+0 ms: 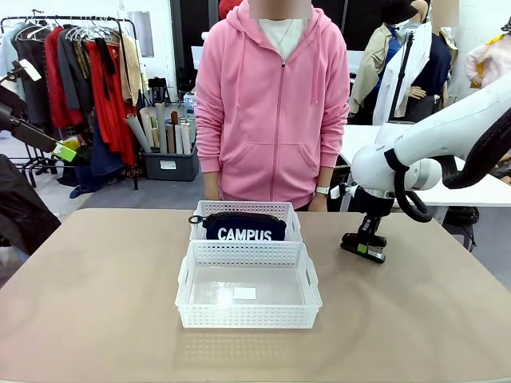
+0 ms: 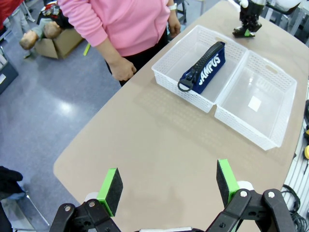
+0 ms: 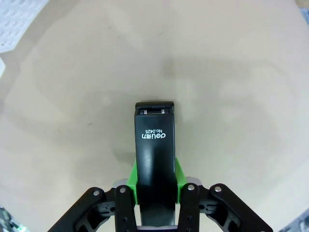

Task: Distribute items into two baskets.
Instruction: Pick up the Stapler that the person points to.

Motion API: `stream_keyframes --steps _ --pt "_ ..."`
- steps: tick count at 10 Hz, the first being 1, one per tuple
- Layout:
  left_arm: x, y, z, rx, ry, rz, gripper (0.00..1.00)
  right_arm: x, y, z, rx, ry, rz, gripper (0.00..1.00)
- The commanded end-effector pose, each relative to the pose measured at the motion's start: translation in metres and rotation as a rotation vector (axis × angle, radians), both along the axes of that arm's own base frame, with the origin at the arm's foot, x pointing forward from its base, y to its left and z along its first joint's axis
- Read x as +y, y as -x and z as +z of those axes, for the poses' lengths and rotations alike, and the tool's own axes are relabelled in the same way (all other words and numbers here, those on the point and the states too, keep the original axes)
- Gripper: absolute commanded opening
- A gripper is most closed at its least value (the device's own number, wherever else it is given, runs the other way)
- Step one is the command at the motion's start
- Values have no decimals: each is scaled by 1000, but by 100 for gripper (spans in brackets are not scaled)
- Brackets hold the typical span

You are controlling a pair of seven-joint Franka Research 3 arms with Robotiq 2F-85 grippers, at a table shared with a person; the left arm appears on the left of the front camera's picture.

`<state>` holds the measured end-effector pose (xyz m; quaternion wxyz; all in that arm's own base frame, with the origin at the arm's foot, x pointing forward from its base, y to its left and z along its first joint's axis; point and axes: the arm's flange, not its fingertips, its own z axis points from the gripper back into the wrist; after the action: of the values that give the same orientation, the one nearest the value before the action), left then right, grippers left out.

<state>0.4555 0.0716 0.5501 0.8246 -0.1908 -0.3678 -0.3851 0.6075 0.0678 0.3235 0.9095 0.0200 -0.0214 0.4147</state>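
Observation:
A navy pouch (image 1: 243, 227) marked "CAMPUS" lies in the far white basket (image 1: 289, 211), in front of the person. Nearer me, touching it, is the second basket (image 1: 308, 281), holding just a small white label. To their right, my right gripper (image 1: 365, 244) is down at the tabletop, shut on the black stapler (image 3: 154, 137), which sticks out between the green pads (image 3: 178, 176). In the left wrist view, my left gripper (image 2: 168, 183) hangs open over the table's left end, with the pouch (image 2: 205, 65), the far basket (image 2: 169, 77) and the near basket (image 2: 260, 130) farther off.
A person in a pink hoodie (image 1: 271, 104) stands at the far edge with both hands low by the table. Bare beige tabletop (image 1: 96, 303) lies to the left and front of the baskets. A clothes rack (image 1: 88, 80) and boxes stand behind.

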Motion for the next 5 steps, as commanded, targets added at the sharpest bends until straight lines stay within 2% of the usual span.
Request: stream_keyframes --steps 1,3,5 --pt "-1 0 0 -6 4 2 100 -6 9 51 -8 -6 -75 0" --pt "-1 0 0 -6 4 2 100 -19 28 95 -12 -56 -150 0" --pt "-1 0 0 -6 4 2 100 -27 51 128 -39 -68 -155 0"
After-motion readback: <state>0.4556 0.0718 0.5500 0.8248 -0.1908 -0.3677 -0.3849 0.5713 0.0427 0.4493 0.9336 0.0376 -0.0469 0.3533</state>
